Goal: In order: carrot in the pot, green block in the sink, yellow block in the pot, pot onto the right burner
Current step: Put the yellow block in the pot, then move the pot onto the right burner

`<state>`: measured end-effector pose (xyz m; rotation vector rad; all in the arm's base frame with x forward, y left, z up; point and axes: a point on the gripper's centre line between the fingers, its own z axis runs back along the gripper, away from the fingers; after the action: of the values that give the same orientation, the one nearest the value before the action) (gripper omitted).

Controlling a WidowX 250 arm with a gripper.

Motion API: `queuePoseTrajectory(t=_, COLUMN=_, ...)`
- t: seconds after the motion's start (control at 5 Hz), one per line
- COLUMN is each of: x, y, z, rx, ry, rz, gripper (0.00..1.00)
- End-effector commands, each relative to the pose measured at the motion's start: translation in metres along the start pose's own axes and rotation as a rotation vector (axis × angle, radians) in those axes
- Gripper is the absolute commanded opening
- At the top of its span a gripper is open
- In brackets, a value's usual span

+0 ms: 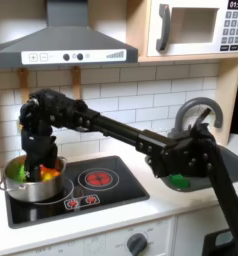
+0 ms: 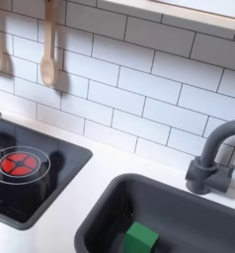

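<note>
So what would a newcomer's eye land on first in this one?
Probably the black arm stretched across the stove, its end effector dipped into the pot on the burner at the first exterior view's left, something orange beside it. Next, the green block on the floor of the sink in the second exterior view.

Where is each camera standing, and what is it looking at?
First exterior view: it stands in front of the toy kitchen, facing the tiled wall; it sees the hood, microwave, stove, the arm and its end effector down in the pot on the first exterior view's left burner.
Second exterior view: it sits closer and higher, looking down at the sink with the green block inside, the faucet and a red burner.
Shared: both show the burner, faucet, sink and white tiles.
</note>
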<state>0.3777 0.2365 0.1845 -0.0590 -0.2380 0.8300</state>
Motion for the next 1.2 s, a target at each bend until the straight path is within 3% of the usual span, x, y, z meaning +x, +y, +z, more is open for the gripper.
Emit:
queuePoseTrajectory(t=0.0, x=-0.016, y=-0.017, z=0.026, rx=-0.034, ry=-0.026, rz=-0.122, gripper=1.00)
queuePoseTrajectory(t=0.2, x=-0.025, y=-0.024, z=0.018, rx=-0.054, ry=0.038, rz=-0.207, gripper=1.00)
queuePoseTrajectory(t=0.4, x=-0.031, y=-0.021, z=-0.002, rx=-0.012, ry=0.168, rz=-0.414, gripper=1.00)
queuePoseTrajectory(t=0.6, x=-0.031, y=-0.008, z=-0.017, rx=0.034, ry=0.274, rz=-0.525, gripper=1.00)
queuePoseTrajectory(t=0.8, x=-0.037, y=-0.008, z=-0.020, rx=0.048, ry=0.337, rz=-0.579, gripper=1.00)
queuePoseTrajectory(t=1.0, x=-0.050, y=-0.018, z=-0.017, rx=0.038, ry=0.258, rz=-0.580, gripper=1.00)
